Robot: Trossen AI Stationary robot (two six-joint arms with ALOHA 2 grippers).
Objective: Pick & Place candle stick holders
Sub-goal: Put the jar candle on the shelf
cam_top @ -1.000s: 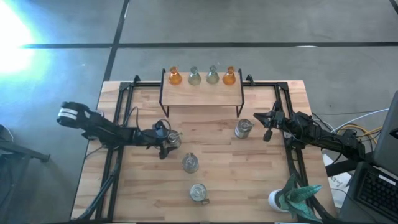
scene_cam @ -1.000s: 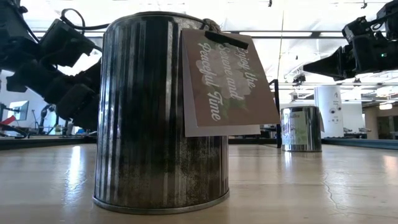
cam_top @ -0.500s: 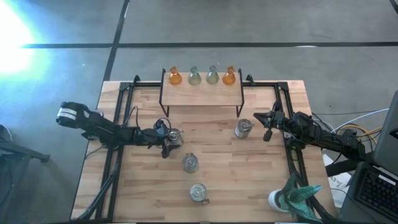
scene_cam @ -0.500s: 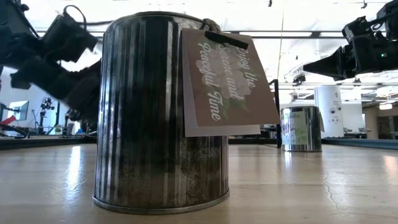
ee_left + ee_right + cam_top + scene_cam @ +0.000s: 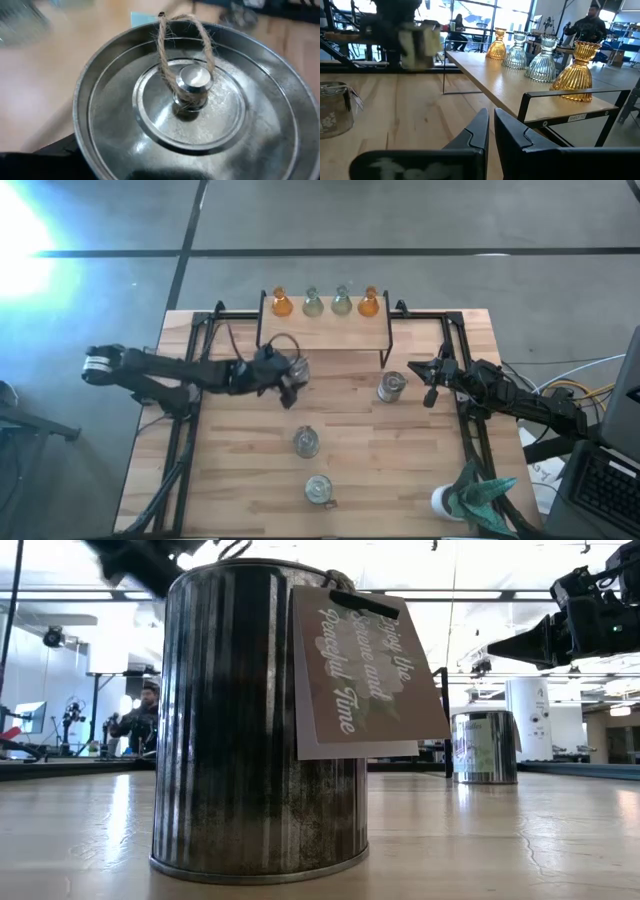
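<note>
Four small bulb-shaped candle stick holders stand in a row on a raised wooden shelf (image 5: 325, 330): amber (image 5: 281, 303), pale green (image 5: 313, 302), pale green (image 5: 342, 301), amber (image 5: 369, 302). Three silvery jar-like holders stand on the table (image 5: 391, 386), (image 5: 306, 442), (image 5: 319, 490). My left gripper (image 5: 288, 373) is shut on another silvery jar (image 5: 190, 95), just before the shelf's near left leg. My right gripper (image 5: 432, 376) is shut, level, at the right side near one jar. My left gripper holds the silvery jar by its body below the lid's rim (image 5: 82, 137); one dark finger (image 5: 50, 157) shows beside it, the other is hidden by the jar. The gripper comes from the table's left, slanting down. The jar (image 5: 420, 42) hangs lifted clear of the table, lid up.
A teal spiky object on a white base (image 5: 470, 495) stands at the near right corner. Black metal frames (image 5: 190, 410) run along both sides of the table. The nearest jar carries a paper tag (image 5: 365, 675). Bare wood lies between the jars and the shelf.
My left gripper has risen with the silvery jar and gone toward the far edge and the shelf. The jar, which stood on the table, now hangs clear of it. In the low view the left arm has risen almost out of view.
</note>
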